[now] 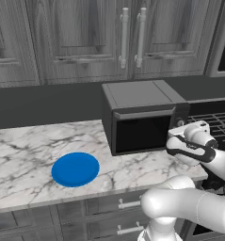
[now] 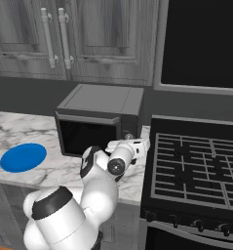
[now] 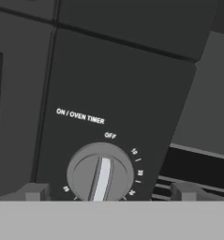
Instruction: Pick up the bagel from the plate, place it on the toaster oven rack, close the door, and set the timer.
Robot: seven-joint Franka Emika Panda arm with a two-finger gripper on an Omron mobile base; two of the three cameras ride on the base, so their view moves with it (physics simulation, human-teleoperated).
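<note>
Dark timer knob (image 3: 100, 174) sits between my wide-open fingertips (image 3: 34, 191). Toaster oven door (image 1: 141, 132) shut; bagel unseen, blue plate (image 1: 75, 169) bare. Advise: centre jaws on knob ridge, close squarely, then rotate.

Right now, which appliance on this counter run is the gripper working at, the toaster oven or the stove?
The toaster oven: the open gripper straddles its timer knob on the right-hand panel. The stove sits beside it, untouched.
</note>
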